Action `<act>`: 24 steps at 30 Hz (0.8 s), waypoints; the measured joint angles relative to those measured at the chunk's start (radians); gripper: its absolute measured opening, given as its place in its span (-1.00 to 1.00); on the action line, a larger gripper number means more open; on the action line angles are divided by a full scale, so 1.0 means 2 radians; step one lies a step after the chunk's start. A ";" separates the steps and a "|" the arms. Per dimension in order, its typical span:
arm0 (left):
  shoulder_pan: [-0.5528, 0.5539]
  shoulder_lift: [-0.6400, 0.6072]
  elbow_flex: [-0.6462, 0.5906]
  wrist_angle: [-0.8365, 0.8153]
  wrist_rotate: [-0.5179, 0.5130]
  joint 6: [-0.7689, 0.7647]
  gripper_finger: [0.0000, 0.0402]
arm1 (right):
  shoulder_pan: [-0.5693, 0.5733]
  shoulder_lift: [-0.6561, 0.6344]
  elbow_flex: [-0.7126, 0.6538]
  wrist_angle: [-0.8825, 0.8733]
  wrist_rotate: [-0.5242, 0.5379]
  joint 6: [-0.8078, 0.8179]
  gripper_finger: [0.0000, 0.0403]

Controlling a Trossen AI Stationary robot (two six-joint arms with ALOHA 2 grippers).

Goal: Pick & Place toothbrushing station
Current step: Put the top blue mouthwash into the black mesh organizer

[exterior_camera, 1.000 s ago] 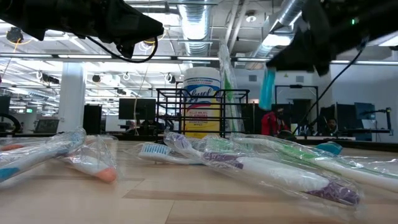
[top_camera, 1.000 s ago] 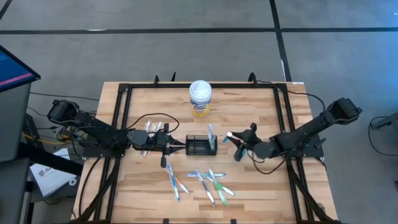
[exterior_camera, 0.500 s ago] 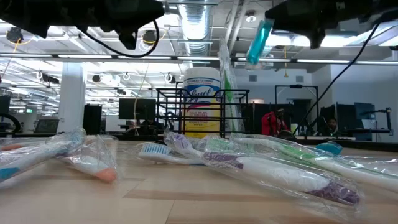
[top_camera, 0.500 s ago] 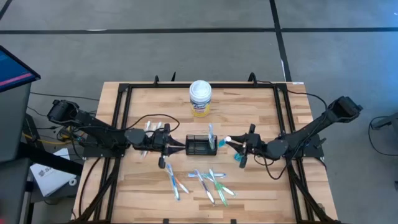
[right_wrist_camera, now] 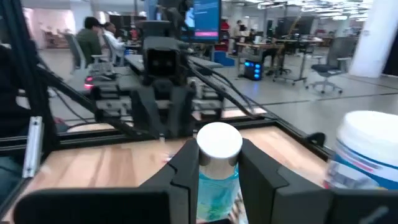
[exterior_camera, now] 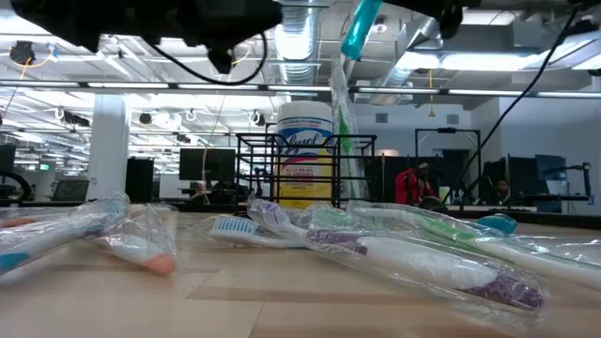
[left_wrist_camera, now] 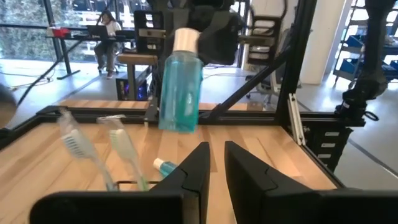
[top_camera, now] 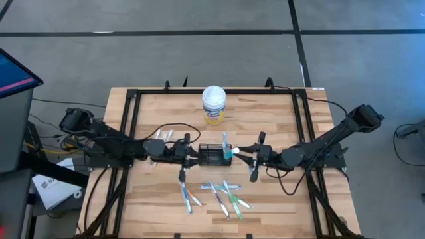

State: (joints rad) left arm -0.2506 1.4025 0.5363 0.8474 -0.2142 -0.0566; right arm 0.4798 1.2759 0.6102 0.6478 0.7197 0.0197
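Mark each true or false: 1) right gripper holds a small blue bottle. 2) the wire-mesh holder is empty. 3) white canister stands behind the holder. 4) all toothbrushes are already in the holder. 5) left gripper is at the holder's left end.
1) True: the right gripper is shut on the blue bottle with a white cap.
2) False: the wire-mesh holder already has toothbrushes standing in it.
3) True: the white canister stands beyond it.
4) False: several wrapped toothbrushes lie loose on the table.
5) True: the left gripper is at that end.
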 joint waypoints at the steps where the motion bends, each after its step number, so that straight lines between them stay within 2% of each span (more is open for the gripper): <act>1: 0.003 0.010 0.007 -0.001 0.004 0.002 -0.76 | -0.002 0.005 0.003 -0.001 -0.005 0.001 -0.65; 7: 0.008 0.051 0.043 -0.002 0.011 0.025 -0.53 | -0.015 0.034 0.034 -0.003 -0.037 -0.015 -0.65; 16: 0.015 0.053 0.050 0.004 0.011 0.025 -0.13 | -0.020 0.036 0.052 -0.032 -0.048 -0.020 -0.65; 24: 0.028 0.053 0.050 0.015 0.011 0.010 0.06 | -0.026 0.036 0.052 -0.032 -0.061 -0.013 -0.65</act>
State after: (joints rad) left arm -0.1954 1.5087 0.6369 0.8775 -0.1922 -0.0366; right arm 0.4270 1.3472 0.7139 0.5835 0.5983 -0.0056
